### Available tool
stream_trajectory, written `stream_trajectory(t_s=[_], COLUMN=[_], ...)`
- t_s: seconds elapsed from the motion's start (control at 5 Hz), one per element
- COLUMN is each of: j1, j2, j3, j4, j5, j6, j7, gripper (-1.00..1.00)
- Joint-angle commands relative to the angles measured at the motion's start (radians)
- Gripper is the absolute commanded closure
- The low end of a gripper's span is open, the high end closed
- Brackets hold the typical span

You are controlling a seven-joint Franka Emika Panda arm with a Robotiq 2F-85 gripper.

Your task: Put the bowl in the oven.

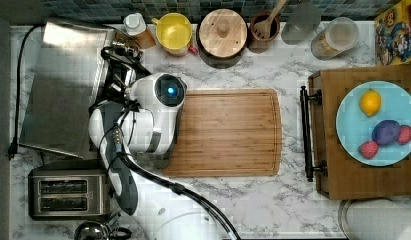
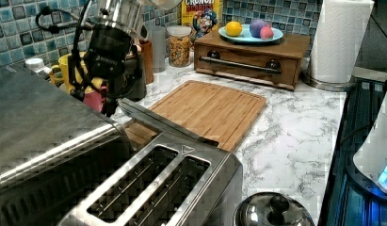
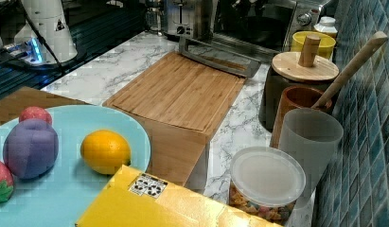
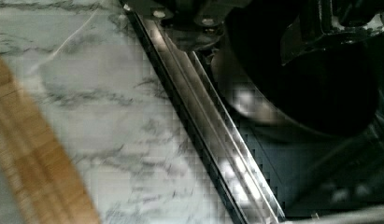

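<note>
In the wrist view the black bowl [image 4: 316,88] fills the space between my gripper's [image 4: 269,32] two fingers, which sit against its sides, so the gripper is shut on it. The bowl rests on the dark glass of the oven's open door, just past the bar handle [image 4: 213,140]. The brushed-steel oven [image 1: 63,85] stands at the top view's left, its door [image 2: 167,125] folded down toward the cutting board. My gripper [image 1: 120,75] reaches down at the oven's mouth, and the arm hides the bowl in the top view.
A two-slot toaster [image 1: 68,194] stands beside the oven. A bamboo cutting board [image 1: 228,132] lies in front of the open door. A yellow mug [image 1: 174,32], a lidded dark pot [image 1: 223,36] and a utensil holder [image 1: 263,30] line the back wall. A fruit plate [image 1: 378,122] rests on a wooden box.
</note>
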Motion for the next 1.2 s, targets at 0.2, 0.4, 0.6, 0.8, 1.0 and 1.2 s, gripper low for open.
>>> stream_trajectory(t_s=[0.2, 0.4, 0.6, 0.8, 1.0, 1.2], j1=[-0.068, -0.072, -0.073, -0.074, -0.056, -0.066], j2=[-0.114, -0.114, -0.113, -0.113, -0.115, -0.114], j3=[0.001, 0.005, 0.007, 0.008, -0.011, -0.001], j4=[-0.006, -0.006, -0.006, -0.006, -0.006, -0.006], j5=[0.004, 0.002, 0.002, 0.001, 0.008, 0.004], j6=[-0.021, -0.02, -0.02, -0.02, -0.023, -0.022], j7=[-0.082, -0.081, -0.08, -0.08, -0.084, -0.082], gripper=[0.0, 0.0, 0.0, 0.0, 0.0, 0.0])
